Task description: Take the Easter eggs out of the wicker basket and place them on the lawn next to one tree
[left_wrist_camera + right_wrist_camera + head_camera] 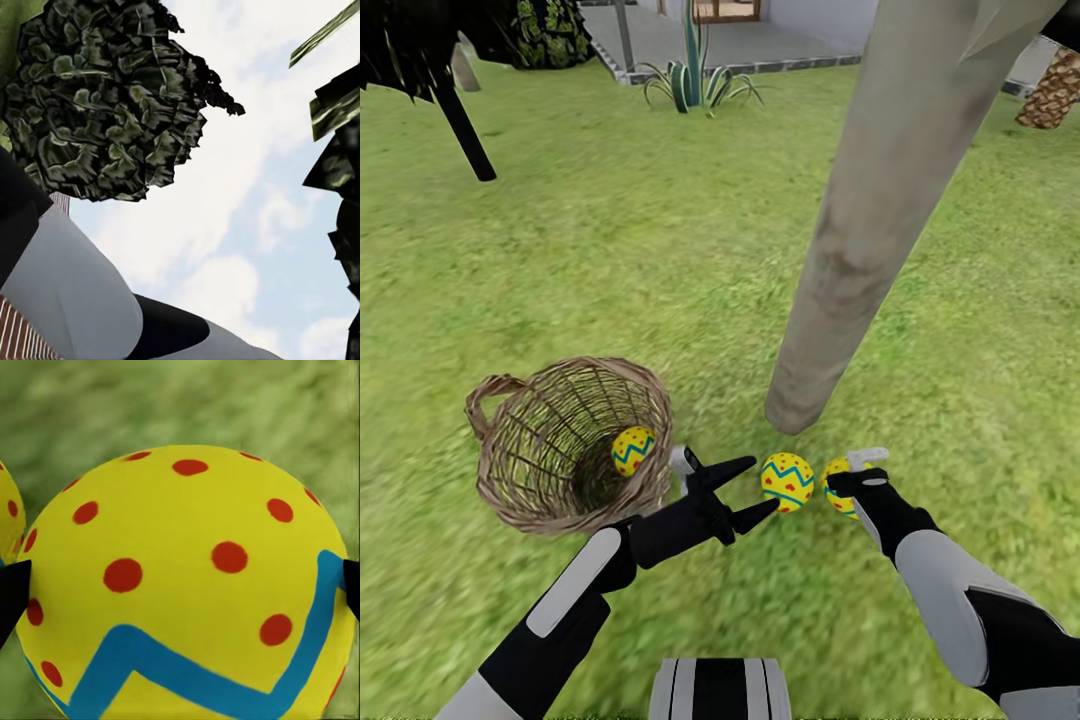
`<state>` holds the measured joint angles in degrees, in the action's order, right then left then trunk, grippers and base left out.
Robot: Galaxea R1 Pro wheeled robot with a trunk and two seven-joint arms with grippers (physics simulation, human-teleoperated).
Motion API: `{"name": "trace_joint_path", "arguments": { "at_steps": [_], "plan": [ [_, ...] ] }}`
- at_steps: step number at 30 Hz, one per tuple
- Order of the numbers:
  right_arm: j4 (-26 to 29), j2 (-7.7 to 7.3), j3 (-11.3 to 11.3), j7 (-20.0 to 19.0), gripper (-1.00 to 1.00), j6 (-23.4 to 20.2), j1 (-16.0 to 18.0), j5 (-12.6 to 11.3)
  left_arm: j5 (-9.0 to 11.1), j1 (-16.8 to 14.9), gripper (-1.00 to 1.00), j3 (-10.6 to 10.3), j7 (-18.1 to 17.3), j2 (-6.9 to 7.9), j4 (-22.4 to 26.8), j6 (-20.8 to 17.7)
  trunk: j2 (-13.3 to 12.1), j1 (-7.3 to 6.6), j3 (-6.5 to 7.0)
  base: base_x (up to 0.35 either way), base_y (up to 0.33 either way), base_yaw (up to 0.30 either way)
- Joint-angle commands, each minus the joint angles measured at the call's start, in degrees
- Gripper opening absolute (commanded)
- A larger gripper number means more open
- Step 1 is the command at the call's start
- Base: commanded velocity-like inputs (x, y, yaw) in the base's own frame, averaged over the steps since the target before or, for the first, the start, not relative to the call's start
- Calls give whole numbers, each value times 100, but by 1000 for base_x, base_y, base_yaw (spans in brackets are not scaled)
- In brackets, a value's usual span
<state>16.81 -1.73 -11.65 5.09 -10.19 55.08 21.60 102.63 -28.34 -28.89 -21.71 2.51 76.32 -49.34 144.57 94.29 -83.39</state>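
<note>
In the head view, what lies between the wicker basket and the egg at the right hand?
Between the wicker basket and that egg lie the open left hand and another egg on the lawn.

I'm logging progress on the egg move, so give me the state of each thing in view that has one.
Wicker basket: upright on the lawn, one egg inside.
Egg in basket: not yet taken out.
Middle egg: on the lawn, near the tree trunk, free.
Right egg: between the right end effector fingers, at the lawn.
Left end effector: open, empty.
</note>
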Motion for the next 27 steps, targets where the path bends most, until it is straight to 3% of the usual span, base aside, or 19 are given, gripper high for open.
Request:
{"name": "trace_joint_path", "arguments": {
  "at_steps": [1, 3, 5, 14, 19, 27],
  "plan": [
    [3, 74, -20, 280, -100, -22, 8, 44, 3, -5, 100, -9, -26, 4, -3, -5, 3, 1, -26, 0, 0, 0],
    [-3, 173, -14, 590, -100, -12, 10, 59, 3, -5, 100, -11, -26, 4, -3, -5, 6, 6, -70, 0, 0, 0],
    [-6, 194, -13, 659, -100, -7, 7, 55, 3, -5, 100, -11, -28, 3, -9, -5, 6, 6, -70, 0, 0, 0],
    [-1, 224, -4, 677, -100, 475, 3, 94, 3, 4, 100, -2, -26, -4, -72, 4, 6, 6, -70, 128, 0, 0],
    [6, 221, -2, 677, -100, 517, 3, 98, 3, 3, 100, -5, -33, -3, -61, -4, 6, 6, -70, 44, 0, 0],
    [27, 218, -2, 677, -100, 523, 3, 98, 3, 4, 100, -4, -26, -4, -62, 2, 16, 27, -248, 0, 0, 0]
  ]
}}
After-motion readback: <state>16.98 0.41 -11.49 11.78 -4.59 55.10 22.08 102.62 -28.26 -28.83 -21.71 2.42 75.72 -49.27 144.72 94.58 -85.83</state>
